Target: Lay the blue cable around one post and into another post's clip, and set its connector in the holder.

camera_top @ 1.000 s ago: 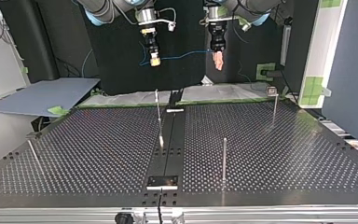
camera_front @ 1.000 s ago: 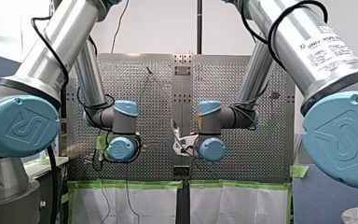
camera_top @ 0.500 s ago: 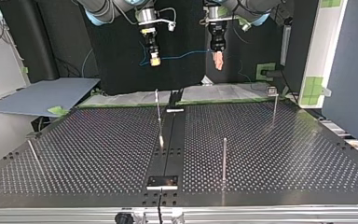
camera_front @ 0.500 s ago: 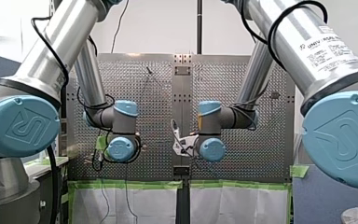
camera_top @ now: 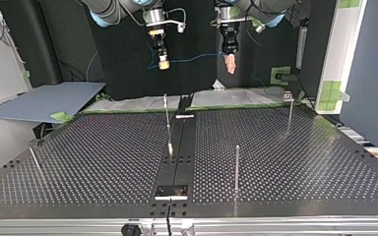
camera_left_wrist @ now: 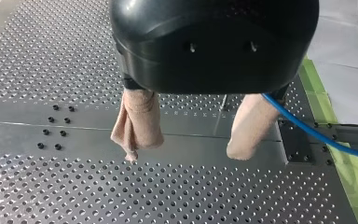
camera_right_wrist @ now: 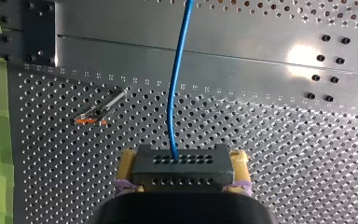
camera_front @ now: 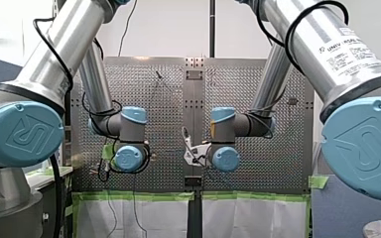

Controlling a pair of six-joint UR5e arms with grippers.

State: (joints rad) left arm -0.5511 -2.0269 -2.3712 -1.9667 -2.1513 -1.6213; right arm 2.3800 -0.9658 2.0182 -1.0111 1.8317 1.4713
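The right gripper (camera_right_wrist: 182, 161) is clamped on the black connector (camera_right_wrist: 182, 169). The blue cable (camera_right_wrist: 173, 93) leaves it straight ahead and runs roughly level to the left gripper (camera_left_wrist: 186, 153), both high over the table's (camera_top: 285, 162) green-taped edge. The left gripper's beige pads (camera_left_wrist: 137, 116) stand well apart, gripping nothing, with the cable passing outside one; the posts (camera_top: 236, 167) stand below, toward the opposite edge.

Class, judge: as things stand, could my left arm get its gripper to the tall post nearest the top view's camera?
Probably yes: my left gripper hangs open high above the table, with nothing standing between it and the post. The blue cable beside it might drag.
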